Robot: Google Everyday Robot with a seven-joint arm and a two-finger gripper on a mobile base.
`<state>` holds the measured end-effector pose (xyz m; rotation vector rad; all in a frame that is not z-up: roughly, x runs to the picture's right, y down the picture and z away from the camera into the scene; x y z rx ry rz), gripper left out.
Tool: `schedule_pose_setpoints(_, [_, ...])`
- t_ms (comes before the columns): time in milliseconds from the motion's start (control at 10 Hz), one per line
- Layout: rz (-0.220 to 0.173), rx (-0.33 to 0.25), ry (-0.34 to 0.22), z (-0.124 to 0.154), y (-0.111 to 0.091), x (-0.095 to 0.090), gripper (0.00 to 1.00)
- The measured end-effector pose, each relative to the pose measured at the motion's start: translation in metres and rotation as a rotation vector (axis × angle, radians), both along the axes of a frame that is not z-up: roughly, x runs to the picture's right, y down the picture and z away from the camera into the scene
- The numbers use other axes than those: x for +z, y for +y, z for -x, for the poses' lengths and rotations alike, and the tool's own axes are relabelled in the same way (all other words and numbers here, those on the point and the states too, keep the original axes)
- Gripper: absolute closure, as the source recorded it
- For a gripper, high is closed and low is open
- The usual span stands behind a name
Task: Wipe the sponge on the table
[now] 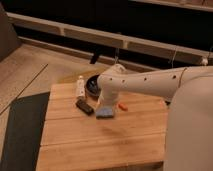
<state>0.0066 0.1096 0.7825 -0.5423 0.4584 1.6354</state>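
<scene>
The sponge (105, 113) is a small flat blue-grey pad lying near the middle of the light-brown plank table (100, 145). My white arm reaches in from the right and bends down over it. The gripper (106, 103) hangs at the arm's end, right above the sponge's far edge, still well clear of it. The thick wrist hides most of the gripper.
A black bar-shaped object (84, 106) lies just left of the sponge. A thin orange-red tool (122, 106) lies to its right. Behind them stand a white bottle (80, 86) and a dark bowl (93, 85). A dark grey mat (20, 130) borders the table's left side.
</scene>
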Motion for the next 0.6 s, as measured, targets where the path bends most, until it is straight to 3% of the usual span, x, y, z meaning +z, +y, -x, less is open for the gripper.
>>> schedule_pose_setpoints(300, [-0.008, -0.011, 0.002, -0.001, -0.002, 0.000, 0.35])
schedule_pose_setpoints(600, [-0.001, -0.093, 0.009, -0.004, 0.000, 0.018, 0.35])
